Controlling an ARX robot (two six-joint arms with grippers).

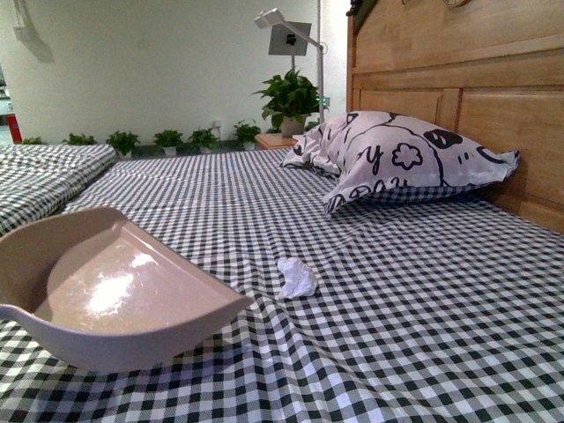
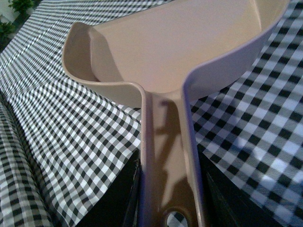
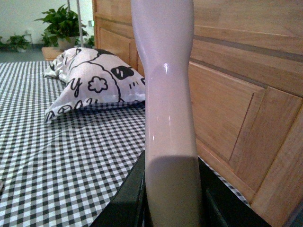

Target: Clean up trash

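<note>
The trash (image 1: 297, 277), a small crumpled white paper wad, lies on the black-and-white checked bed sheet near the middle of the front view. The pinkish-beige dustpan (image 1: 115, 295) is held just above the sheet at the lower left, its open edge a short way left of the wad. My left gripper (image 2: 169, 198) is shut on the dustpan's handle (image 2: 168, 156). My right gripper (image 3: 171, 198) is shut on the pale brush handle (image 3: 166, 94), which stands up near the headboard. Neither arm shows in the front view. The brush's bristles are out of view.
A large black-and-white printed pillow (image 1: 397, 157) lies against the wooden headboard (image 1: 467, 97) at the right. Potted plants (image 1: 286, 99) and a white lamp stand (image 1: 300, 44) stand beyond the bed's far end. A second checked bed (image 1: 44, 172) is at the left.
</note>
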